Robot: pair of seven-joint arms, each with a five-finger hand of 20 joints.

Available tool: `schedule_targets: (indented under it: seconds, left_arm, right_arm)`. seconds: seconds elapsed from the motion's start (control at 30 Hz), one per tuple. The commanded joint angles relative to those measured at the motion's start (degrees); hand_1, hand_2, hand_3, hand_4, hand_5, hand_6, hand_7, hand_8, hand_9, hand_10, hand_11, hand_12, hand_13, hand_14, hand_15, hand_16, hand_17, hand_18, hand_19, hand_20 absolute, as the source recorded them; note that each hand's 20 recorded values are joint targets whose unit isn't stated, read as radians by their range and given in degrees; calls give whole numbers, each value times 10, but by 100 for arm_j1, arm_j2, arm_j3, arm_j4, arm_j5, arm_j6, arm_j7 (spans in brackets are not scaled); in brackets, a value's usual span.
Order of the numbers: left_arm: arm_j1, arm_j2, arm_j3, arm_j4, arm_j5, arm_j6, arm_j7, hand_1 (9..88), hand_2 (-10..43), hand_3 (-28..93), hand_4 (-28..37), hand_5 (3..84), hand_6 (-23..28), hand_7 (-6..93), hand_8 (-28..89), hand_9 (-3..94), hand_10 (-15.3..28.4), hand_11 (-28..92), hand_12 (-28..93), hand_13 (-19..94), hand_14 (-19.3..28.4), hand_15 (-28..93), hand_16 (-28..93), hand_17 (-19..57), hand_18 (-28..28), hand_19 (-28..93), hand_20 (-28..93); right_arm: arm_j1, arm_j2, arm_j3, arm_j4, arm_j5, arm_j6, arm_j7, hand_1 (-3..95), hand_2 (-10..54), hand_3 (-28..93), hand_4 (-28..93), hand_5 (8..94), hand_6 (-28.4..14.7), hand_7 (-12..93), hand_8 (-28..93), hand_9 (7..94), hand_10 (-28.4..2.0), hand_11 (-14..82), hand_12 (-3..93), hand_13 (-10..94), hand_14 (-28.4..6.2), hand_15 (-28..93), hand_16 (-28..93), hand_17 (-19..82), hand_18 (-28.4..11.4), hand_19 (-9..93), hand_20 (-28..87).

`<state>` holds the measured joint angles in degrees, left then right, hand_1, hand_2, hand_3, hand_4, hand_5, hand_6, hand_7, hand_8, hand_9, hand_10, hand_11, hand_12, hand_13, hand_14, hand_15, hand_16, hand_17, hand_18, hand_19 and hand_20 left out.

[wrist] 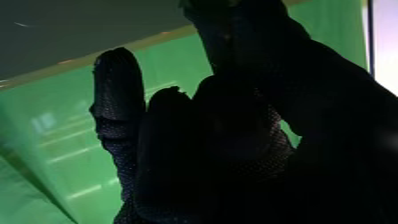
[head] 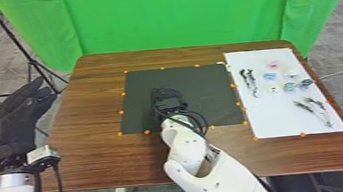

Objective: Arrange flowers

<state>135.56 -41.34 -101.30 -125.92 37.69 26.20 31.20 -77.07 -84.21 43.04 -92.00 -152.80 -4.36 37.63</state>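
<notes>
In the head view my right hand [head: 168, 100] is above the dark mat, left of the flowers; its glove shows close up in the right wrist view [wrist: 240, 135], and I cannot tell what it holds, if anything. My left hand [head: 22, 114] is nearly closed beyond the table's left edge, with straight fingers. On the white sheet [head: 282, 124] lie a pink flower [head: 274, 64], a light blue one [head: 269, 76], a pale one [head: 273, 89] and a dark teal one [head: 306, 83]. Dark slender stems [head: 253, 83] lie to their left, and leafy sprigs [head: 315, 109] are nearer me.
The dark mat [head: 145, 88] covers the table's middle, with small orange markers around it and the sheet. Brown wood [head: 89, 111] surrounds both. A green curtain [head: 179, 18] hangs behind the far edge, and stand legs are at the left.
</notes>
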Motion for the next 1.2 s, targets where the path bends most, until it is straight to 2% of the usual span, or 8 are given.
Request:
schedule_targets:
  seconds: [0.03, 0.1, 0.27, 0.6, 0.73, 0.93, 1.03, 1.2]
  left_arm:
    - [15, -131, 27, -7, 71, -21, 41, 297, 5, 760, -190, 354, 82, 178, -116, 298, 179, 385, 73, 178, 229, 617, -160, -121, 204, 546, 77]
    - [43, -105, 53, -12, 16, 6, 115, 297, 6, 765, -187, 354, 82, 178, -116, 298, 179, 385, 74, 178, 229, 617, -160, -121, 204, 546, 78]
    - [-17, -96, 117, -26, 40, 77, 125, 298, 6, 768, -183, 353, 81, 179, -116, 297, 179, 385, 74, 176, 227, 616, -160, -121, 204, 546, 77]
    - [-12, -190, 119, -55, 138, 88, 43, 300, 7, 772, -176, 353, 81, 180, -116, 295, 178, 384, 75, 174, 226, 615, -160, -121, 204, 546, 78]
    - [31, -114, 145, -55, 51, 137, 145, 301, 7, 772, -174, 353, 82, 179, -116, 295, 179, 384, 75, 174, 224, 615, -159, -120, 203, 546, 78]
    - [14, -202, 132, -58, 134, 95, 38, 301, 7, 772, -172, 354, 82, 179, -116, 294, 179, 383, 75, 173, 223, 615, -159, -120, 202, 545, 78]
    - [34, -254, 114, -65, 173, 69, -12, 302, 8, 772, -172, 353, 81, 179, -116, 294, 179, 383, 75, 173, 223, 615, -159, -120, 202, 545, 78]
    - [104, -351, 52, -84, 216, 34, -77, 302, 9, 772, -172, 353, 81, 179, -116, 294, 178, 384, 75, 172, 224, 615, -159, -121, 202, 545, 78]
  right_arm:
    - [-279, -225, 105, -45, -200, -369, -234, 549, -95, 746, -254, 876, -37, 276, 163, 889, -83, 719, 466, 898, -75, 870, 279, 391, -253, 932, 125]
    - [-384, -305, 174, -77, -296, -477, -363, 547, -95, 742, -251, 878, -35, 275, 162, 893, -83, 719, 465, 899, -76, 869, 279, 389, -252, 932, 119]
    - [-646, -600, 453, -86, -705, -683, -741, 544, -95, 732, -247, 883, -33, 273, 161, 896, -84, 717, 466, 900, -77, 866, 281, 383, -254, 932, 109]
    - [-699, -760, 575, -130, -764, -769, -886, 490, -95, 704, -252, 899, -39, 256, 143, 902, -85, 712, 463, 904, -81, 854, 285, 364, -257, 932, 75]
    - [-756, -830, 647, -103, -905, -844, -940, 453, -95, 719, -252, 898, -40, 245, 126, 900, -88, 708, 463, 903, -83, 849, 288, 359, -259, 932, 58]
    - [-701, -784, 631, -78, -906, -845, -860, 422, -95, 730, -251, 896, -40, 236, 78, 898, -90, 702, 460, 902, -85, 843, 289, 351, -262, 932, 39]
    - [-568, -655, 492, -75, -801, -671, -741, 385, -95, 734, -230, 892, -41, 258, -82, 892, -93, 694, 458, 898, -87, 836, 293, 346, -264, 932, 29]
    - [-296, -316, 156, -176, -355, -314, -444, 353, -65, 734, -227, 881, -48, 254, -99, 882, -103, 685, 452, 885, -94, 833, 293, 329, -275, 931, 18]
